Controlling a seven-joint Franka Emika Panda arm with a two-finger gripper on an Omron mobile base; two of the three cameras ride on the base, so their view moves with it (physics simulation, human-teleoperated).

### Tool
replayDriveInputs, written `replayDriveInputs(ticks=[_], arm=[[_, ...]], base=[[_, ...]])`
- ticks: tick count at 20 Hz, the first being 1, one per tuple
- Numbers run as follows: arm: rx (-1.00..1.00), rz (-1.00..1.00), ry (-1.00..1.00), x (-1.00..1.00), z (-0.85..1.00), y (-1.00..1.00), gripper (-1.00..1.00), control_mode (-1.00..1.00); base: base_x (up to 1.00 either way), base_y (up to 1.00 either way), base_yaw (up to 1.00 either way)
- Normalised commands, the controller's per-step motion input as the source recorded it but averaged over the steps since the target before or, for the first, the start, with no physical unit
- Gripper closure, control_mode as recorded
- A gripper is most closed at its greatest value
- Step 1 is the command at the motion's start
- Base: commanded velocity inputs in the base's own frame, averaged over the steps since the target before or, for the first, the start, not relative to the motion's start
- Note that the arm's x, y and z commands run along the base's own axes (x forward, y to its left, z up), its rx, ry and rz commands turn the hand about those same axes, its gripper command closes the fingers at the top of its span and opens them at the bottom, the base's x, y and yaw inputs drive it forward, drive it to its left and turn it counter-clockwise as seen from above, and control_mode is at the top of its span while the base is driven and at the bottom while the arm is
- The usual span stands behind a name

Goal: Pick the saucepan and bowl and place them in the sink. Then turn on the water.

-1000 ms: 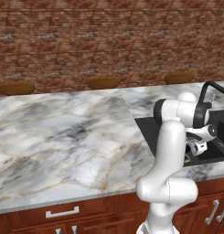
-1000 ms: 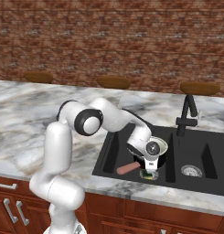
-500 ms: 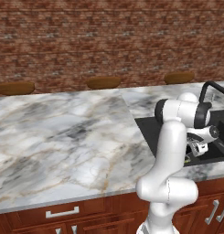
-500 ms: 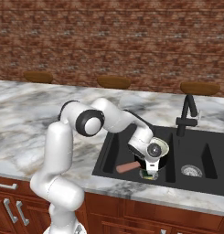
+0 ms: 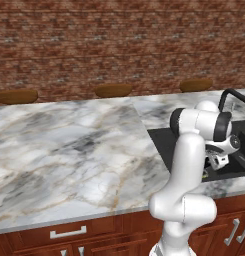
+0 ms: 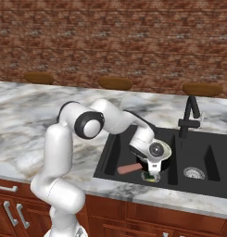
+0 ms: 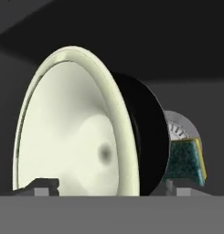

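Red brick wall (image 6: 110,41) along the top of both base views, three brown stool tops (image 6: 116,83) poking up behind a grey-veined marble counter (image 5: 69,150), dark wood cabinets (image 6: 133,217) along the bottom edge. Black double-basin sink (image 6: 112,155) at centre right in the right base view, arched black faucet (image 6: 190,118) behind the divider, steel drain (image 6: 194,173) in the right-hand basin. White arm (image 6: 87,125) bent down from lower left into the left basin. Down there, black saucepan (image 6: 138,163) on the basin floor, salmon handle (image 6: 129,169) sticking out toward the frame's left. Pale bowl (image 7: 72,132) tipped steeply against the pan, greenish inside facing the hand camera, black pan wall curving just behind it at centre right. Blue-green sponge with a yellow edge (image 7: 186,163) at lower right of the hand view, in front of a round steel drain. Gripper (image 7: 109,188) low over the bowl, jaws spread wide, one dark fingertip (image 7: 40,185) at lower left and the other at lower right, bowl rim between them, contact impossible to tell
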Motion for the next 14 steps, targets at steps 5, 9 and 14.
replayDriveInputs(ticks=[5,9,14], arm=[[-0.02,0.00,0.04,0.00,0.34,-0.04,-1.00,-1.00],[-0.04,0.00,0.07,0.00,0.41,0.00,-1.00,-1.00],[-0.12,0.01,0.02,-0.08,0.37,0.12,-1.00,-1.00]], base=[[0.00,0.00,0.00],[0.00,0.00,0.00],[0.00,0.00,0.00]])
